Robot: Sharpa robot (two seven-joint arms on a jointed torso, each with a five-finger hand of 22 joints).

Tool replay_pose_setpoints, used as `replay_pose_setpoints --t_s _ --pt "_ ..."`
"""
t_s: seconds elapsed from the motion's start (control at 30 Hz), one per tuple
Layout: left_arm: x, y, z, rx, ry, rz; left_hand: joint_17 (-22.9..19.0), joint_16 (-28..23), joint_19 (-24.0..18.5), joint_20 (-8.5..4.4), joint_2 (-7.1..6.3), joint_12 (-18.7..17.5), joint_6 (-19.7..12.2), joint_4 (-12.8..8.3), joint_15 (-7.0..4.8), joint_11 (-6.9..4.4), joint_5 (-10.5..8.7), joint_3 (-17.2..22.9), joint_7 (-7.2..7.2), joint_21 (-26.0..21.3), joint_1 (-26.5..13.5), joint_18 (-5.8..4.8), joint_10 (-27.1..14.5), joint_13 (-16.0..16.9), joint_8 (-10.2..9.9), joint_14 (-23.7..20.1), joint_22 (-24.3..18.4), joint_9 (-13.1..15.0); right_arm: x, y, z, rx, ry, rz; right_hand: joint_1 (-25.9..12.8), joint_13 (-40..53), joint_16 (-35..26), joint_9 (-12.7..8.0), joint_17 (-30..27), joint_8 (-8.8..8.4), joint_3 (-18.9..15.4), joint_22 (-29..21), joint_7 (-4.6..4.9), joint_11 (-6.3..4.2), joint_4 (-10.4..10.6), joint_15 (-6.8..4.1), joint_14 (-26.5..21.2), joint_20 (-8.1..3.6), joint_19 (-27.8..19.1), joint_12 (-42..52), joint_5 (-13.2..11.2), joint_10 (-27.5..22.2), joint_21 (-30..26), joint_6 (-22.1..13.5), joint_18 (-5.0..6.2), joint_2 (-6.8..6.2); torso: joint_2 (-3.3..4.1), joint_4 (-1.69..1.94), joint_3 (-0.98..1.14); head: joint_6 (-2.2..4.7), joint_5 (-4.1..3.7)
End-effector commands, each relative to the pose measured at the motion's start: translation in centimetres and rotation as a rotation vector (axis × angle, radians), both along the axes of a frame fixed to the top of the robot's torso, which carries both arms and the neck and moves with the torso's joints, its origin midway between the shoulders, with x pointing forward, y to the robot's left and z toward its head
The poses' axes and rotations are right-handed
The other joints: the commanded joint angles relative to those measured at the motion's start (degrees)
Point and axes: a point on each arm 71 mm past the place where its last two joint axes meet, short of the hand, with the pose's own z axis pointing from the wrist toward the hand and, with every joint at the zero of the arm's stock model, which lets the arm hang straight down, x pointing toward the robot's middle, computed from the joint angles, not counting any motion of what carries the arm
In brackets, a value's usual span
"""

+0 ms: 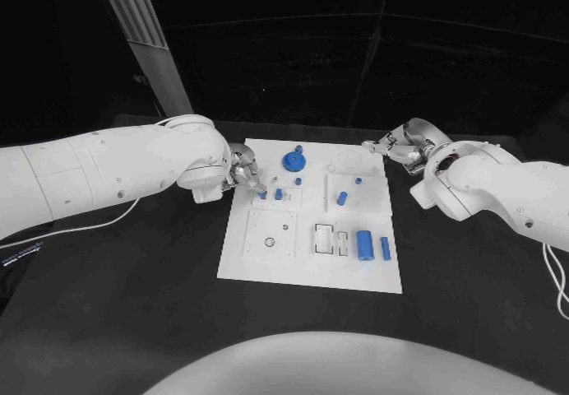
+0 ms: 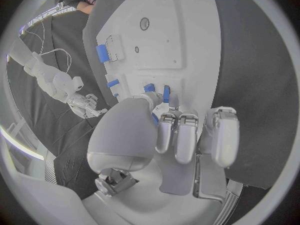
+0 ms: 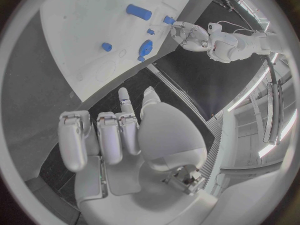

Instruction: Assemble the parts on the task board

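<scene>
Nearest the head camera lies the front edge of the task board (image 1: 311, 280), a white plate on the black table (image 1: 131, 313), and close behind that edge 2 blue cylinders lie side by side, a thick one (image 1: 364, 244) and a thin one (image 1: 386, 248), both with their long axes running away from the robot toward the far edge. Just to their left sits a slotted white fixture (image 1: 330, 239), and further left a square plate with a round hole (image 1: 270, 235). Farther back, a blue round knobbed part (image 1: 293, 158) stands upright, a short blue bar (image 1: 341, 198) lies on a raised white block with its long axis running roughly toward the far edge, and small blue pegs (image 1: 279, 195) stand near the left edge. At that edge the left hand (image 1: 242, 175) reaches over the board, its fingertips at a small blue peg (image 2: 152, 119); whether it actually grips the peg I cannot tell. Well apart, the right hand (image 1: 403, 149) hovers off the board's far right corner, fingers curled loosely and holding nothing. Judging by the loose cylinders and open sockets, most of the assembly seems yet to be done.
</scene>
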Motion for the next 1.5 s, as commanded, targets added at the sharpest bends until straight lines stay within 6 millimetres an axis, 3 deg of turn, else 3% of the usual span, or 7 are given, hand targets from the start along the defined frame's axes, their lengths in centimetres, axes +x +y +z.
replay_pose_setpoints --t_s 0.03,1.5 --pt "-0.04 -0.14 -0.07 0.01 0.004 -0.006 15.1 -0.31 0.0 -0.15 0.57 0.13 -0.1 -2.1 0.18 0.23 -0.47 2.5 -0.37 -0.23 0.07 0.44 5.96 15.02 0.37 6.05 12.83 0.07 0.01 0.09 0.16 0.004 -0.01 0.004 0.36 14.97 0.14 0.06 15.07 0.26 -0.23 15.09 0.0 -0.15 -0.04 -0.26 5.95 -0.31 6.04 0.14 0.14 6.07 0.18 -0.55 -0.43 0.41 0.02 0.0 -0.01 0.01 0.01" --pt "-0.05 -0.56 -0.49 0.024 0.03 -0.026 15.1 -0.31 -0.68 -0.11 0.55 0.13 -0.38 -1.62 0.22 0.27 -1.27 3.25 -0.34 -0.72 -0.38 0.63 5.96 15.02 0.38 6.05 12.58 0.11 -0.01 0.14 0.18 0.005 -0.011 0.006 0.4 14.97 0.14 0.05 15.07 0.26 -0.35 15.09 0.02 -0.14 -0.02 -0.25 5.95 -0.31 6.04 0.14 0.15 6.07 0.18 -0.63 -0.43 0.47 0.0 0.0 0.0 0.01 -0.12"
